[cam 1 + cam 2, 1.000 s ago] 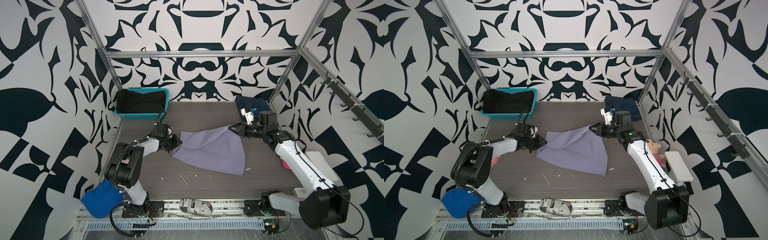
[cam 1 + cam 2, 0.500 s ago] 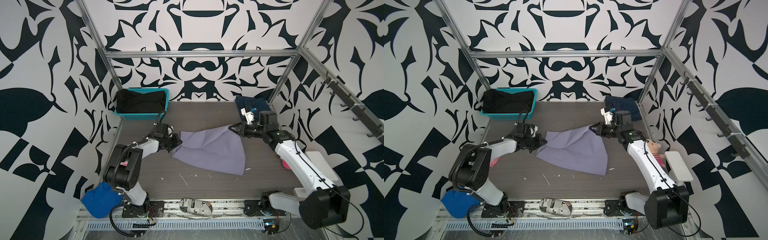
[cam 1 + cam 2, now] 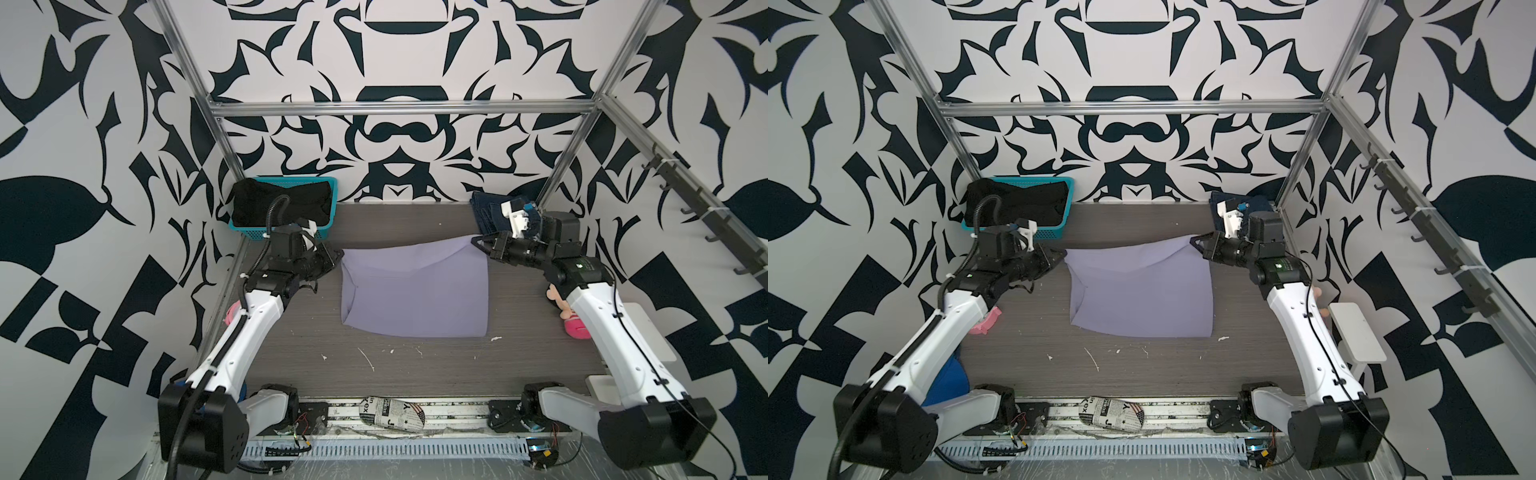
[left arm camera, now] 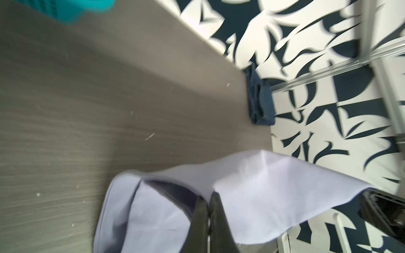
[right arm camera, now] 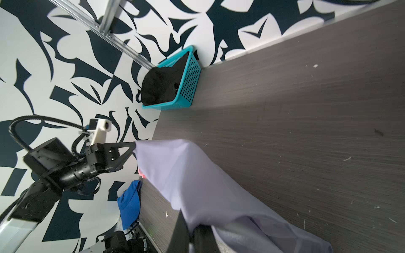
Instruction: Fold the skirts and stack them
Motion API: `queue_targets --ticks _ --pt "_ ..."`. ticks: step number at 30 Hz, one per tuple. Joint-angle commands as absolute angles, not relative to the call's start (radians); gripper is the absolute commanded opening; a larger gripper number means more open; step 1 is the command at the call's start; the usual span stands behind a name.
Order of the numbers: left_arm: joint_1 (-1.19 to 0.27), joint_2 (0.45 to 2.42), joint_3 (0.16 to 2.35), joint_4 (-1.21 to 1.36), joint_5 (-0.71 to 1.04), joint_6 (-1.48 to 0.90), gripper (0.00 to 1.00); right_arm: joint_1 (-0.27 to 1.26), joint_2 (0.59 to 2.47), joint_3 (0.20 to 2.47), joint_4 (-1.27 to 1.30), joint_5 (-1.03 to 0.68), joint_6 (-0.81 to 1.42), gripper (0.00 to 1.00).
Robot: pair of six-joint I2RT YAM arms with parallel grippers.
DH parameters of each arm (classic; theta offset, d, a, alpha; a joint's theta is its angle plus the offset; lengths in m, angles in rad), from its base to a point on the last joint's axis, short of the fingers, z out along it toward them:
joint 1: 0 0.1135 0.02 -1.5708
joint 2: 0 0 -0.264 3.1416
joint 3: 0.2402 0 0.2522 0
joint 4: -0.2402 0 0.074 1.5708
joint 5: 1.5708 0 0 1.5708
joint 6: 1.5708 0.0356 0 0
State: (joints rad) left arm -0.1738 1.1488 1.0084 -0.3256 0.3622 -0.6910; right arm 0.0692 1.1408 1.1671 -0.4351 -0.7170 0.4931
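Fingers [image 4: 200,221] of left gripper [image 3: 337,257] and right gripper [image 3: 478,242] are pinching far corners of the lavender skirt [image 3: 415,295]. Moving them level, together, is looking safest.

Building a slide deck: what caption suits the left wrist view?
Left arm's fingers shut on the lavender skirt, grey table beyond.

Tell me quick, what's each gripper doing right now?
Left gripper: shut on the lavender skirt, at its far left corner.
Right gripper: shut on the same skirt's far right corner.

Table [image 3: 415,374] seemingly free before lavender skirt [image 3: 415,295].
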Motion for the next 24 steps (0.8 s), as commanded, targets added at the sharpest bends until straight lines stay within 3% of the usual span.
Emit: queue_targets --ticks 1,5,9,12,17,19,21,24 --pt "-0.116 1.146 1.109 -0.466 0.359 -0.649 0.0 0.055 1.127 1.245 -0.42 -0.722 0.477 0.0" --pt "-0.023 1.264 1.314 -0.518 0.454 -0.606 0.0 0.052 1.196 1.339 -0.389 -0.714 0.476 0.0" --pt "0.01 1.509 1.606 -0.558 0.533 -0.597 0.0 0.051 1.32 1.486 -0.338 -0.687 0.49 0.0" --pt "0.011 1.708 1.89 -0.583 0.59 -0.62 0.0 0.05 1.441 1.611 -0.268 -0.684 0.522 0.0" --pt "0.005 2.055 2.541 -0.741 0.637 -0.607 0.0 0.048 1.683 1.962 -0.312 -0.696 0.501 0.0" --pt "0.006 2.131 2.692 -0.75 0.662 -0.618 0.0 0.048 1.734 2.035 -0.309 -0.717 0.514 0.0" --pt "-0.001 2.123 2.68 -0.72 0.692 -0.61 0.0 0.048 1.737 2.028 -0.282 -0.73 0.532 0.0" --pt "-0.026 1.966 2.386 -0.625 0.667 -0.532 0.0 0.049 1.659 1.889 -0.191 -0.74 0.555 0.0"
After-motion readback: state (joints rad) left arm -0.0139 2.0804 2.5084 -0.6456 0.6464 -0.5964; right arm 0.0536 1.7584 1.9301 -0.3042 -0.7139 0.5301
